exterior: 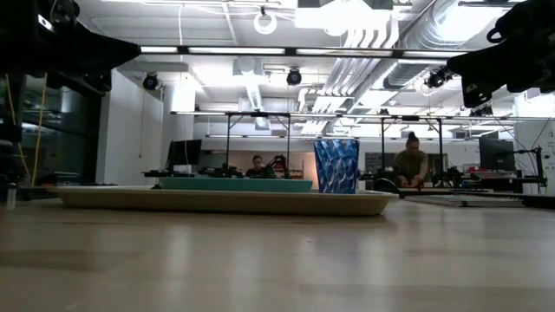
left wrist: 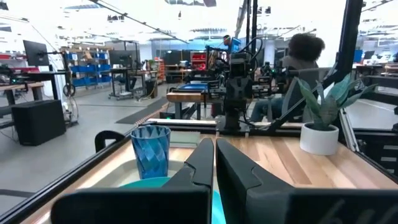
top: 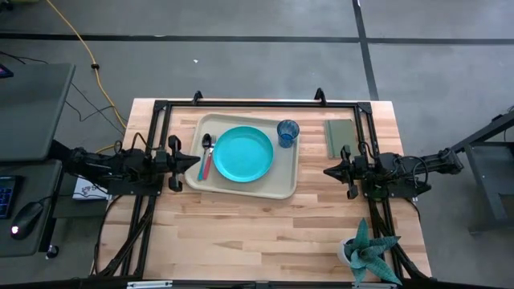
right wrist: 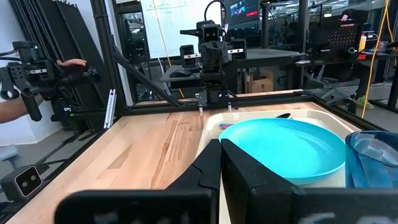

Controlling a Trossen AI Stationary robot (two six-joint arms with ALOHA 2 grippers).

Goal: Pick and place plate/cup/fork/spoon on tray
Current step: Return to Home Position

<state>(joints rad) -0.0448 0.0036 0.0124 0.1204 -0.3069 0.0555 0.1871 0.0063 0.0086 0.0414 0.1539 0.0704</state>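
Note:
The beige tray lies at the table's far middle. On it rest the turquoise plate, the dark-blue cup at its far right corner, and the spoon and red-handled fork side by side at its left end. The plate and cup also show in the wrist views. My left gripper is shut, empty, just left of the tray. My right gripper is shut, empty, right of the tray.
A grey-green pad lies at the far right. A potted spiky plant stands at the near right corner. A black frame runs round the table's far part. The near half of the table is bare wood.

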